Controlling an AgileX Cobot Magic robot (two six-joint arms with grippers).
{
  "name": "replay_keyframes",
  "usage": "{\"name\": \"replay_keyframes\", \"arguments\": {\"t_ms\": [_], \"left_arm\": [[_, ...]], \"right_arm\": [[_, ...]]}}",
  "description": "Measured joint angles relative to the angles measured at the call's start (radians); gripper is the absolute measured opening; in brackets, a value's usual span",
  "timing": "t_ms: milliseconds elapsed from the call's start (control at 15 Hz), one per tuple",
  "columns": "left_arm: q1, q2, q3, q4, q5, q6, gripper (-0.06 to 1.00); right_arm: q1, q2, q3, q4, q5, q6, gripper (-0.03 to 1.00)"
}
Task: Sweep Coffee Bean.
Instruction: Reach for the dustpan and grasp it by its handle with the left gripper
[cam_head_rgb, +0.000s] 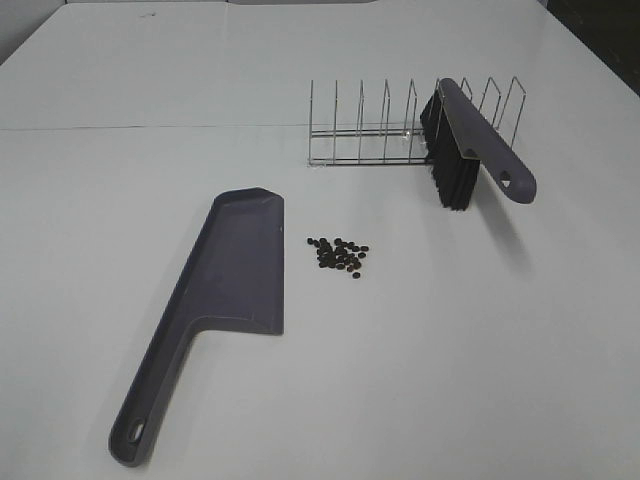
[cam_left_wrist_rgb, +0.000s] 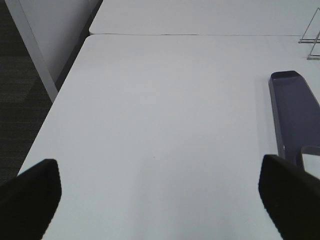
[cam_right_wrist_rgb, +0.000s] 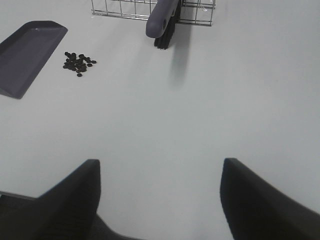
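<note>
The coffee bean (cam_head_rgb: 338, 254) heap — tiny, light, hard, quick to roll — lies on the worktop (cam_head_rgb: 450, 350) just beside the dustpan (cam_head_rgb: 235, 270), better pushed with the brush (cam_head_rgb: 478, 135), held by its handle, than pinched; left gripper (cam_left_wrist_rgb: 158, 175) and right gripper (cam_right_wrist_rgb: 161, 167) gape empty.

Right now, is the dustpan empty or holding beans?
Empty. The dustpan lies flat, its tray bare; the coffee beans sit clustered on the table beside it, apart.
</note>
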Motion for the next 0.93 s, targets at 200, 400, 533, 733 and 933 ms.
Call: {"name": "replay_keyframes", "arguments": {"t_ms": [200,400,533,733,933], "left_arm": [[0.0,0.0,0.0,0.0,0.0,0.001,0.99],[0.0,0.0,0.0,0.0,0.0,0.001,0.99],[0.0,0.0,0.0,0.0,0.0,0.001,0.99],[0.0,0.0,0.0,0.0,0.0,0.001,0.99],[0.0,0.0,0.0,0.0,0.0,0.001,0.99]], "right_arm": [[0.0,0.0,0.0,0.0,-0.001,0.0,0.56],[0.0,0.0,0.0,0.0,-0.001,0.0,0.56],[-0.095,-0.002,0.0,0.001,-0.001,0.0,0.56],[-0.121,-0.002,0.0,0.001,-0.001,0.0,0.56],[-0.121,-0.002,0.0,0.001,-0.001,0.0,0.56]]}}
